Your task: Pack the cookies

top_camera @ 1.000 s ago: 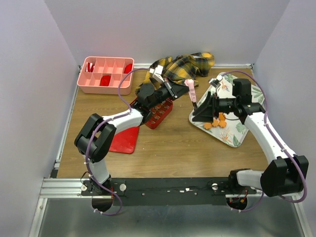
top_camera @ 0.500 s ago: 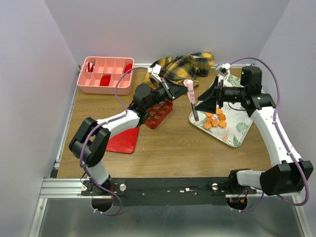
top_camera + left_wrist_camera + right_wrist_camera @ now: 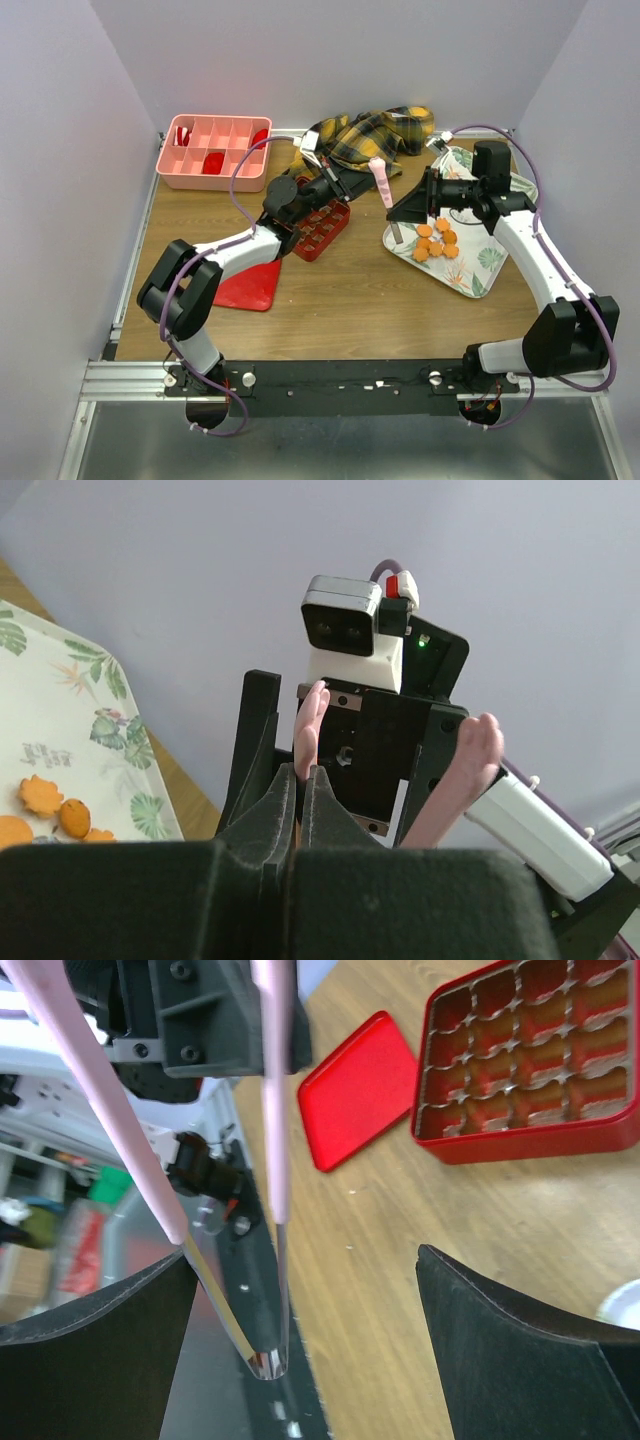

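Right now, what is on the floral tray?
Orange cookies clustered near the left edge of the floral tray. The right gripper and arm hide the part behind them.

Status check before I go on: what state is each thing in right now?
Left gripper: shut on the tongs.
Right gripper: open, near the tongs' joined end.
Tongs: held up, legs apart.
Box: open, cells look empty.
Lid: off, flat on the table.
Cookies: on the tray, unpacked.
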Action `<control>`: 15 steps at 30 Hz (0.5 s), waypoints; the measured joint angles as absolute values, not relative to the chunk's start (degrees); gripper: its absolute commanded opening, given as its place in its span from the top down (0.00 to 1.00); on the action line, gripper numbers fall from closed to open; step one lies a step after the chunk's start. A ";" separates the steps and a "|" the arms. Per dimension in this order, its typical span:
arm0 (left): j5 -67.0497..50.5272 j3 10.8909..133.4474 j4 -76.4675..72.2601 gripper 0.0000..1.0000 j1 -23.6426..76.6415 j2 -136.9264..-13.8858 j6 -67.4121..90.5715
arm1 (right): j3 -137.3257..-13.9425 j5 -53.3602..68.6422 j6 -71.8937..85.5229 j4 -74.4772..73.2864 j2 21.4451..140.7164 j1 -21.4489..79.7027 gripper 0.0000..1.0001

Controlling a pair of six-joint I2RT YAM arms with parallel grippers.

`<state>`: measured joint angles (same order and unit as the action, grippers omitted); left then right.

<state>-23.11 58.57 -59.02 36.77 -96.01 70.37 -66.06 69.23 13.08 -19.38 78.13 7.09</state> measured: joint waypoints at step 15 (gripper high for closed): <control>-9.87 55.11 -61.21 1.00 38.74 -95.29 71.88 | -65.14 71.81 30.70 -0.60 79.18 11.35 0.18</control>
<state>-9.87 55.11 -61.21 38.74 -95.29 71.88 -65.14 71.81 30.70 -0.60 79.18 11.35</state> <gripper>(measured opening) 0.016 0.828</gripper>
